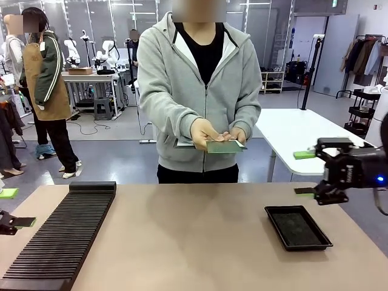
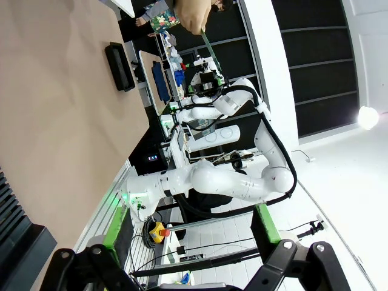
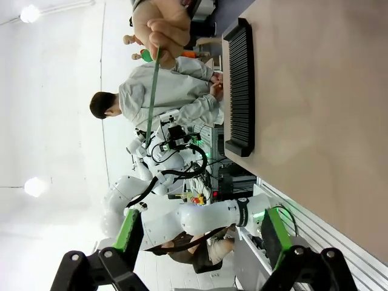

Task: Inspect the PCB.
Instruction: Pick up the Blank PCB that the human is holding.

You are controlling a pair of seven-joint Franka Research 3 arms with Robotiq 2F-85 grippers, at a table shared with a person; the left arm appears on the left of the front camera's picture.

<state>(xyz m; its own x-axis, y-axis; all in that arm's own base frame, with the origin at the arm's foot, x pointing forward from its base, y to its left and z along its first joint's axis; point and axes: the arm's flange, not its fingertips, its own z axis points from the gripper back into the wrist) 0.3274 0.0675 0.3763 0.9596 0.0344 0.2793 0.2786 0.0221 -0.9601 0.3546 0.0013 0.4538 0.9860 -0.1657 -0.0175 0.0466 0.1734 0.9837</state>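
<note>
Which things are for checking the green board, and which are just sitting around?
For the job:
- the PCB, held flat in the person's hands

Just lying about:
- the black tray, on the table toward the robot's right
- the long ribbed black rack, on the robot's left

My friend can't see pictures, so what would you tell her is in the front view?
A person in a grey hoodie stands across the table, holding the green PCB flat in both hands. The robot's left hand and right hand hang open and empty at the sides. On the table lie a black tray and a long black slotted rack.
</note>
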